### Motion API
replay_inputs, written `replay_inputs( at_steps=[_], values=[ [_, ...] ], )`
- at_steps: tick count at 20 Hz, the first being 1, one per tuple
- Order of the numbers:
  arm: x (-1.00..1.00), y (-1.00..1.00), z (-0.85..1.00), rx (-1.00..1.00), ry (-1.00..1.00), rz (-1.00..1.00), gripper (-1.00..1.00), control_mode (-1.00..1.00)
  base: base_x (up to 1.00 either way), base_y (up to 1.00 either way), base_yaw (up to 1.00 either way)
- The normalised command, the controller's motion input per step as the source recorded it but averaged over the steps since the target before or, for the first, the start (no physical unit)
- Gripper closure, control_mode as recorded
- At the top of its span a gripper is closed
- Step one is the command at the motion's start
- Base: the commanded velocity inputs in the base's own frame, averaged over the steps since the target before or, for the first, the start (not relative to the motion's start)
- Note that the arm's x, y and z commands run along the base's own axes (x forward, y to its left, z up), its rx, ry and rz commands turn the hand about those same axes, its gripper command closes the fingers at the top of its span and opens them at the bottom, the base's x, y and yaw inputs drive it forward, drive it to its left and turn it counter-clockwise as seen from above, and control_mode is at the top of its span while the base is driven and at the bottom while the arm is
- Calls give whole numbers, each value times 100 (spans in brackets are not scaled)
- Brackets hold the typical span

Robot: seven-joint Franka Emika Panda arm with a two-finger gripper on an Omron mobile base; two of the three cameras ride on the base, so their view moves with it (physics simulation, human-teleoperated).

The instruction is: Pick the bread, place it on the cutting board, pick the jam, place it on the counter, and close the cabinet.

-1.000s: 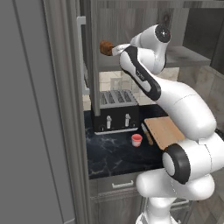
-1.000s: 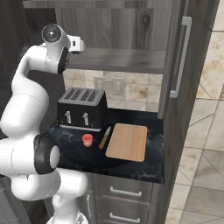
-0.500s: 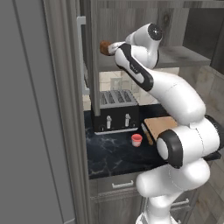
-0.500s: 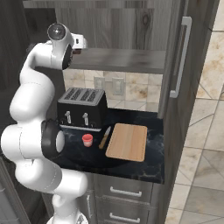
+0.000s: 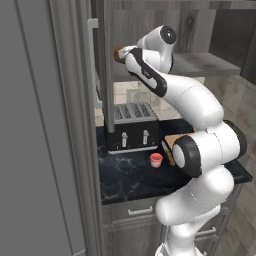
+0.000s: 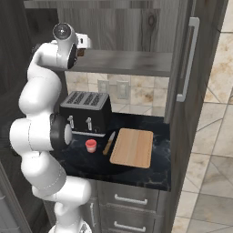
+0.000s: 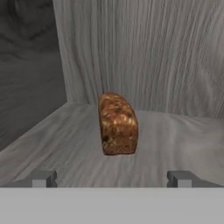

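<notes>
Bread (image 7: 117,124) stands on the cabinet shelf (image 7: 175,135) at twelve o'clock from the end effector (image 7: 112,178), which has swung in closer, released and wide, so grasping comes next.

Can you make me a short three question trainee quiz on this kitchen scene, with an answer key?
1. True or false: the hand is shut on the bread.
2. The jam stands: A on the cabinet shelf, B on the counter, C on the cutting board.
3. Fill in: the bread rests on the cabinet ____.

Key: 1 false, the hand is open, short of the bread. 2 B. 3 shelf.
</notes>
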Motion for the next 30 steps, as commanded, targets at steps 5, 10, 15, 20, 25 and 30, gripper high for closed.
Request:
replay_inputs(
  at_steps=[5,10,15,20,25,30],
  values=[
    [39,1,0,0,0,0,-100,-100,0,0,0],
    [31,0,-2,0,0,0,-100,-100,0,0,0],
    [22,1,-13,0,0,0,-100,-100,0,0,0],
    [19,7,-14,0,0,0,-100,-100,0,0,0],
    [18,11,-11,0,0,0,-100,-100,0,0,0],
    [18,9,-10,0,0,0,-100,-100,0,0,0]
  ],
)
